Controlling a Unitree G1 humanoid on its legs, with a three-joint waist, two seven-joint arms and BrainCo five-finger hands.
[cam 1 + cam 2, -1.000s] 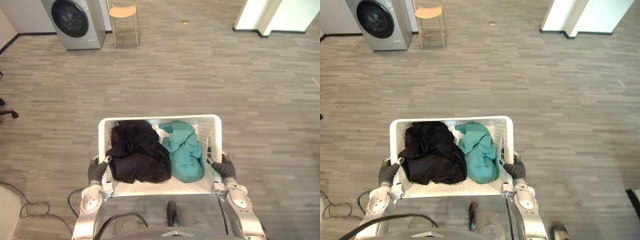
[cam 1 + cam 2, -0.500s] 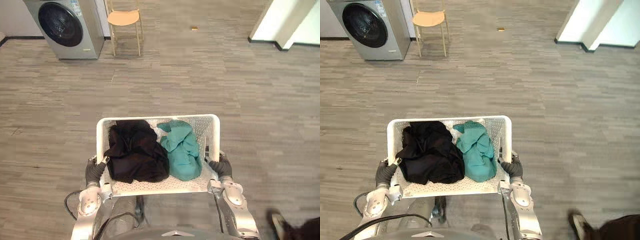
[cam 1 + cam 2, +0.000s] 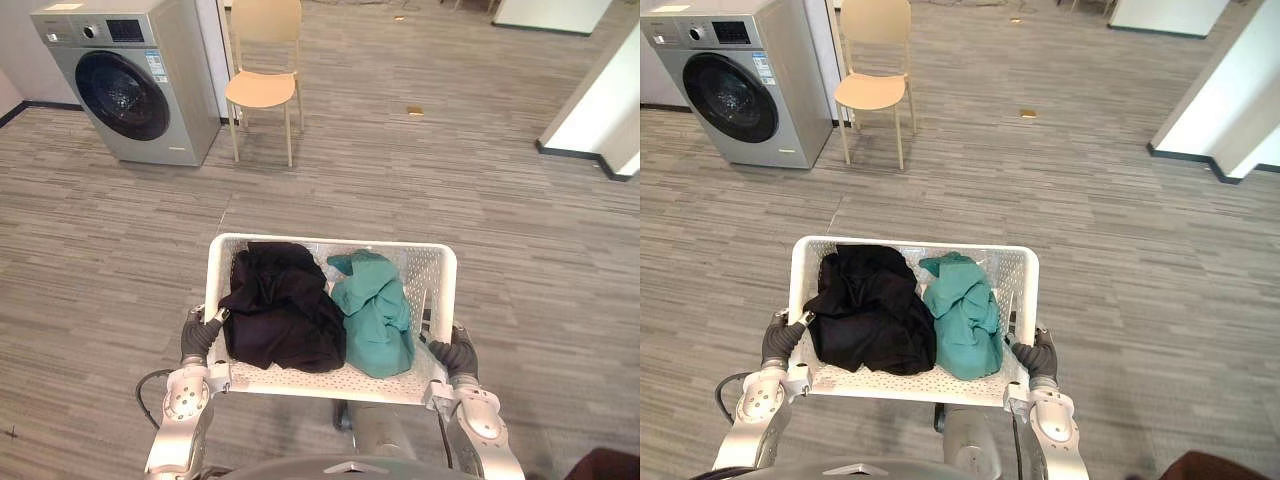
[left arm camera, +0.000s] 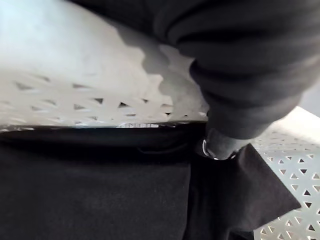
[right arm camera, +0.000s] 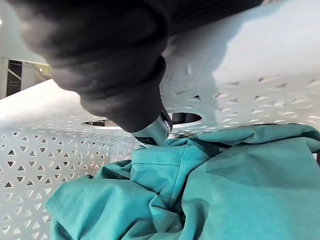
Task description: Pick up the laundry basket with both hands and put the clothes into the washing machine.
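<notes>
Nearest the robot, the white perforated laundry basket (image 3: pixel 431 264) is held off the wood-patterned floor (image 3: pixel 520 230) between the two hands, one at each short side. The left hand (image 3: pixel 199 338) is clamped on the basket's left rim. In the left wrist view the dark cover is seen reaching over the rim while a silver fingertip (image 4: pixel 218 146) is hooked over the edge into the basket, touching dark cloth. The right hand (image 3: pixel 456 356) is closed on the right rim in the same manner, and in the right wrist view one silver finger is seen curled over the rim just above teal cloth, beside an oval handle slot in the wall. Inside the basket two bundles of clothing are seen side by side and touching: a crumpled black garment (image 3: pixel 280 312) fills the left half, and a bunched teal garment (image 3: pixel 376 322) lies in the right half, with a scrap of white cloth showing between them at the far wall. Farther off, well apart from the basket and to the robot's left, a silver-grey front-loading washing machine (image 3: pixel 135 85) is seen against the wall, its round dark door closed. A pale wooden chair (image 3: pixel 264 78) is placed just beside it on the right. Beyond the chair a small tan object (image 3: pixel 414 110) lies on the floor, and a white wall corner (image 3: pixel 605 110) with a dark skirting is seen to the far right.
</notes>
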